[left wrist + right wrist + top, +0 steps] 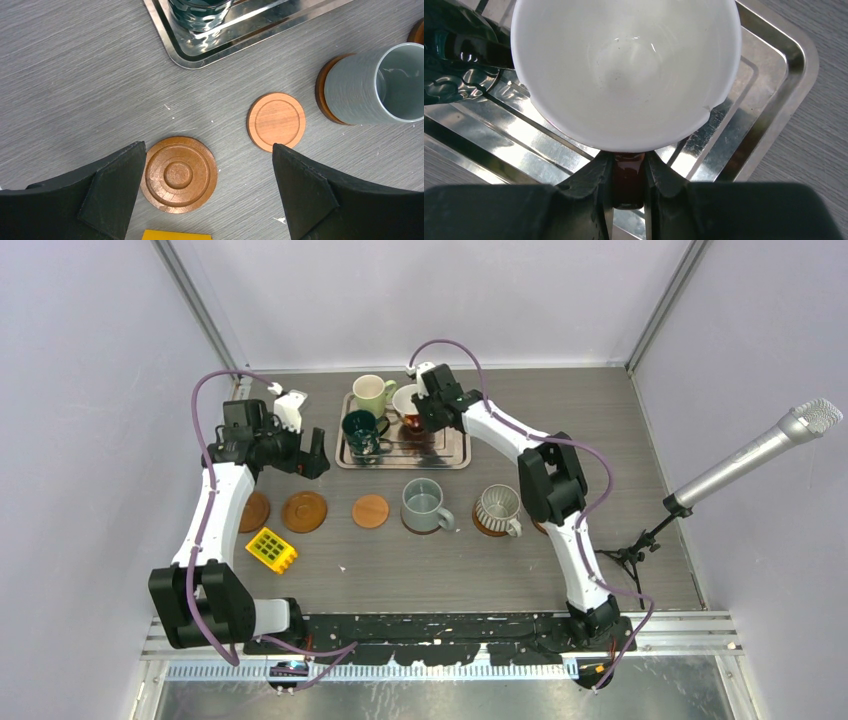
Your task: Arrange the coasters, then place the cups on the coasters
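Nearest, in front of the silver tray (450, 462), a yellow grid block (271, 550) is lying, then three bare coasters (304, 511). The grey-blue cup (424, 505) and ribbed cup (497, 510) are resting on coasters. Left of the tray, the left gripper (316, 455) is hovering, fingers wide apart. On the tray's left part the dark green cup (362, 430) and pale green cup (372, 392) are standing. At its middle, the right gripper (628, 165), reaching over, is clamping the white cup (624, 70) by its handle (628, 186).
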`<action>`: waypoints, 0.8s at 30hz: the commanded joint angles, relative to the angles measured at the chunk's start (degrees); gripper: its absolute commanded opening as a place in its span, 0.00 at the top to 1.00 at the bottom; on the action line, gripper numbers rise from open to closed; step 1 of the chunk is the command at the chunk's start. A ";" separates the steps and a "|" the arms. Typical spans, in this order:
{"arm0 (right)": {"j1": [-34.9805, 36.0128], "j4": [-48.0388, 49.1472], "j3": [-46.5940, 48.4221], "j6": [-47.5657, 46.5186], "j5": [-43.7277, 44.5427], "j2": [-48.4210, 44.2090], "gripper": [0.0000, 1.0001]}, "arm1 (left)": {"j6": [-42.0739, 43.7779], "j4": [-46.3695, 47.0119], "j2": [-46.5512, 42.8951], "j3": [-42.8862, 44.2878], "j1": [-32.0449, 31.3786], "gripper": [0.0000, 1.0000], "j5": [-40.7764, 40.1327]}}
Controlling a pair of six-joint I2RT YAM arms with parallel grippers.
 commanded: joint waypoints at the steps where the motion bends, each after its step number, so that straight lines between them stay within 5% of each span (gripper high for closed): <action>1: -0.02 10.21 0.34 1.02 0.67 -8.58 1.00 | -0.04 1.36 -1.94 0.00 -0.20 0.00 -0.49; 13: 4.04 9.86 -3.99 2.38 0.01 -16.98 1.00 | -1.98 1.99 -1.64 0.29 -0.14 0.00 -1.72; 24: 15.40 7.96 -12.20 8.21 9.90 -27.37 1.00 | -8.34 4.08 -3.69 1.01 0.26 0.00 -7.54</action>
